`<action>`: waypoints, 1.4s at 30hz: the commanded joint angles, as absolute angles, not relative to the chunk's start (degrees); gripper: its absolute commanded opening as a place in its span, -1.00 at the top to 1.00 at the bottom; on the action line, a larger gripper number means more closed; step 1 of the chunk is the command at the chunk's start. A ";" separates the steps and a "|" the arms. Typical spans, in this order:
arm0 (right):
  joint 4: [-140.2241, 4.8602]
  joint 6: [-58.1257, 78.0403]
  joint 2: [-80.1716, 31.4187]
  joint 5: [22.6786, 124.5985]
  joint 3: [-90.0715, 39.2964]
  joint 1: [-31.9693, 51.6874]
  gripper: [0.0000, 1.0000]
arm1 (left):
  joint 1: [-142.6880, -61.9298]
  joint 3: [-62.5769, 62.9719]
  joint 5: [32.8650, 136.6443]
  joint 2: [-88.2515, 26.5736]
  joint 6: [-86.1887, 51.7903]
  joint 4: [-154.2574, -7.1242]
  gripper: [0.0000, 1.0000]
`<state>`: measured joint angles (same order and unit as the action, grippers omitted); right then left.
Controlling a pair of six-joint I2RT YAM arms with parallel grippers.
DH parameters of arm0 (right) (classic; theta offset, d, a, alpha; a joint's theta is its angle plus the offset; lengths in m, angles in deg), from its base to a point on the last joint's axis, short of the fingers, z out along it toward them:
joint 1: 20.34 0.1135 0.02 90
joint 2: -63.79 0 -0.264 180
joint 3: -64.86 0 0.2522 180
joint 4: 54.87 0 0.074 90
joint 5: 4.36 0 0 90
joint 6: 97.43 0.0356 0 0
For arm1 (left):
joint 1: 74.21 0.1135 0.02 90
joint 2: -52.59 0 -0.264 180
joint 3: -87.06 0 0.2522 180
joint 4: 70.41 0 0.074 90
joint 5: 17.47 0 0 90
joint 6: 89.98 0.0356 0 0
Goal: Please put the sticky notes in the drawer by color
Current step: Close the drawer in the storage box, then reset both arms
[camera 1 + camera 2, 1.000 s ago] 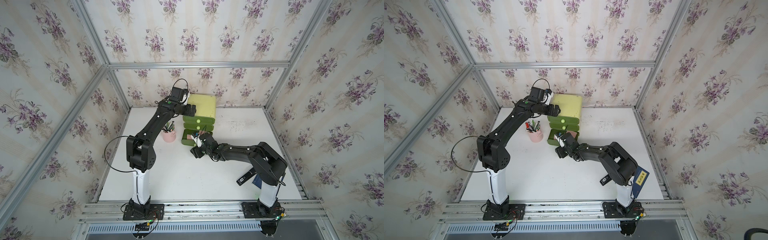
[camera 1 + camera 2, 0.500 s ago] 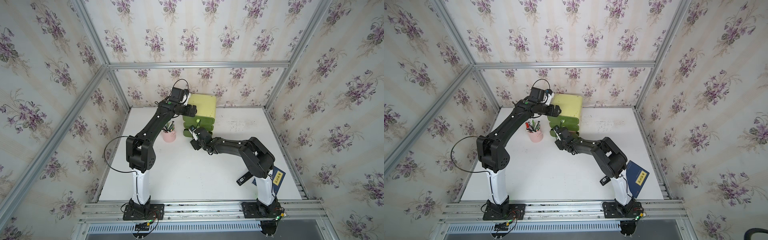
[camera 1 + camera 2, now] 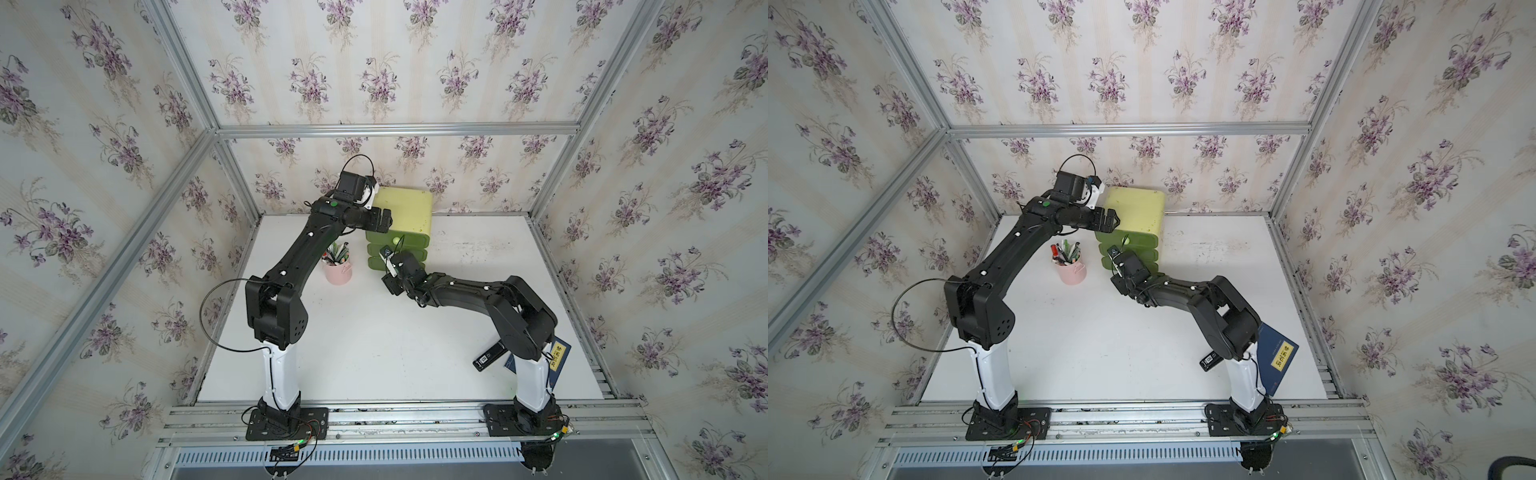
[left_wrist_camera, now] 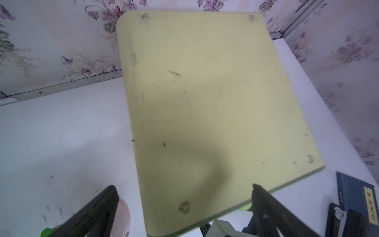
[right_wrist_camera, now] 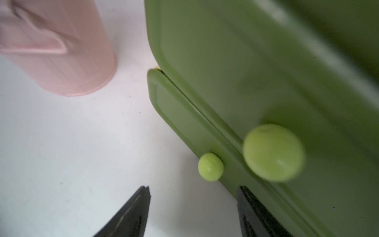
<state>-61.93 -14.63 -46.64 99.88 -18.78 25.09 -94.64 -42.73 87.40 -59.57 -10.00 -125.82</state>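
The drawer (image 4: 205, 92) has a matt, scuffed plastic top, its knob (image 5: 272, 152) looks smooth and slightly glossy, the pink cup (image 5: 61, 51) smooth, the table (image 5: 61, 143) matt.

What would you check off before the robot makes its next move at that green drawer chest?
1. The left gripper is open and empty, over the drawer chest top: ok.
2. The right gripper has its jaws apart with nothing between them: ok.
3. The bottom drawer and middle drawer fronts look shut: ok.
4. All sticky notes stowed by color: cannot tell; none are in view.
5. The pink pen cup stands apart from both grippers: ok.
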 commanded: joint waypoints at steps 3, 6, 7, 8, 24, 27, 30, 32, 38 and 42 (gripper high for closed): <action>-51.13 -12.95 -28.33 99.04 -7.08 25.42 -0.49 | -94.68 -30.37 90.36 -43.46 -9.24 -114.84 -1.00; -48.70 -10.02 -18.39 101.95 -0.86 23.32 -1.00 | -94.73 -13.29 85.56 -29.09 -3.76 -103.31 -1.00; -49.86 -10.29 -16.35 100.60 -0.22 21.89 -1.00 | -94.72 -8.04 82.27 -23.49 -1.57 -100.48 -1.00; -51.94 -10.39 -14.13 97.53 0.14 19.74 -1.00 | -94.64 -2.24 77.68 -19.28 0.73 -97.57 -1.00; -23.31 -10.17 -10.30 91.18 29.33 -12.57 -1.00 | -82.36 52.16 58.07 -15.00 1.28 -52.46 -1.00; -14.33 -10.04 -14.98 93.91 32.23 -13.14 -1.00 | -80.63 55.06 60.60 -19.60 3.28 -42.36 -1.00; -6.21 -10.77 -18.70 92.61 35.34 -13.51 -1.00 | -76.00 54.80 65.10 -24.13 0.02 -39.20 -1.00; -0.20 -9.77 -21.35 91.61 37.11 -14.61 -1.00 | -73.95 55.42 67.52 -30.63 -1.10 -33.07 -1.00; 4.34 -6.71 -24.71 87.61 38.01 -18.44 -1.00 | -74.37 48.40 69.32 -32.73 0.37 -42.67 -1.00; 2.79 -6.29 -24.09 88.60 37.81 -18.50 -1.00 | -74.39 47.76 69.28 -32.24 0.33 -45.17 -1.00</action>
